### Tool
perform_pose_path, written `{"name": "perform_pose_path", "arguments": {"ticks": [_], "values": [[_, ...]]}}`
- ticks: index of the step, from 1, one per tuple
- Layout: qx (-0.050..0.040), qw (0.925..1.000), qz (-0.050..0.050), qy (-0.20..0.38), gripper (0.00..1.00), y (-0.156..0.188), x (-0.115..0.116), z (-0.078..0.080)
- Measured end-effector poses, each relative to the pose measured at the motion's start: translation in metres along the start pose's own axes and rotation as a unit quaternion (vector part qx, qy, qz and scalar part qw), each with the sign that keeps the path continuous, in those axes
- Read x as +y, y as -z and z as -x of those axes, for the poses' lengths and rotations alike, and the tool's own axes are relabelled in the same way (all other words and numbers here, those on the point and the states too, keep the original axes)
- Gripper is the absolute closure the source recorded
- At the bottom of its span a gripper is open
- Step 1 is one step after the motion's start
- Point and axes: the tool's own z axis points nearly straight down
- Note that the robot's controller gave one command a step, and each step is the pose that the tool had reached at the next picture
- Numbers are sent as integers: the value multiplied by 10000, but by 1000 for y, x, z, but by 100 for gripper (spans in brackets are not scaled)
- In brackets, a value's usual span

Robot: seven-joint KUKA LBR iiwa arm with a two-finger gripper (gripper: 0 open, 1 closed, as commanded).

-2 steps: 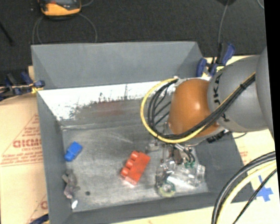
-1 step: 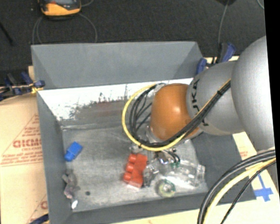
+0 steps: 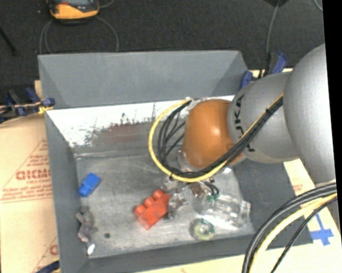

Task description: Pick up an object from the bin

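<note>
Gripper: low in grey metal bin, at 3 o'clock end of red plastic toy brick
Grip state: open or closed, I cannot tell
Brick place: bin floor, 6 o'clock

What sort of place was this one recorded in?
Probably a robotics lab's bin-picking station: a grey metal bin holds small loose items like a red toy brick and a blue block, and a cabled robot arm reaches in.
</note>
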Motion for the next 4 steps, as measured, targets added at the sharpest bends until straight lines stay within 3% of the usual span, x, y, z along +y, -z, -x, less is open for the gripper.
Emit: {"name": "perform_pose_path", "arguments": {"ticks": [1, 2, 3, 4], "values": [[65, 9920, 20, 1260, 100, 132, -17, 52], [105, 9920, 40, 1257, 0, 128, -16, 50], [147, 9781, 73, 2073, 0, 72, 54, -16], [21, 9367, 33, 3502, 0, 20, 81, 10]]}}
